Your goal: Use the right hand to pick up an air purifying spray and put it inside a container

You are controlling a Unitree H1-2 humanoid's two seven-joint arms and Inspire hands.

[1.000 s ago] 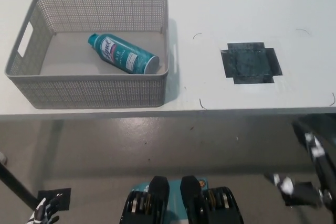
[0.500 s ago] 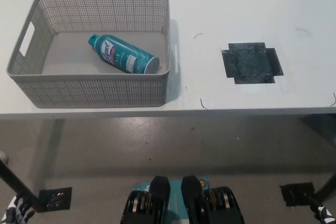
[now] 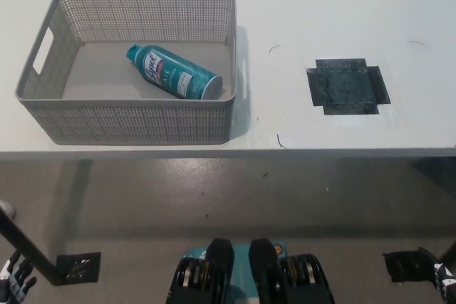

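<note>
Teal spray can lies on its side inside the grey perforated basket, cap end toward the basket's far left, base toward its near right corner, resting diagonally on the basket floor. Basket sits on the white table, at its left part, near the front edge. Dark taped square patch on the table to the right, well apart from the basket.

Vs 1 s ago: whole pic shifted slightly right, so that's camera motion, not the things; can and basket keep the same relation to each other. Right hand was higher at the right edge w/ forearm showing; now only a small bit shows at the bottom right corner, below table level, over the floor. Can't tell its fingers' state. Left hand was at lower left near the black floor tape; now further into the bottom left corner, partly cut off, fingers look spread, holding nothing. Neither hand touches the can or basket.
</note>
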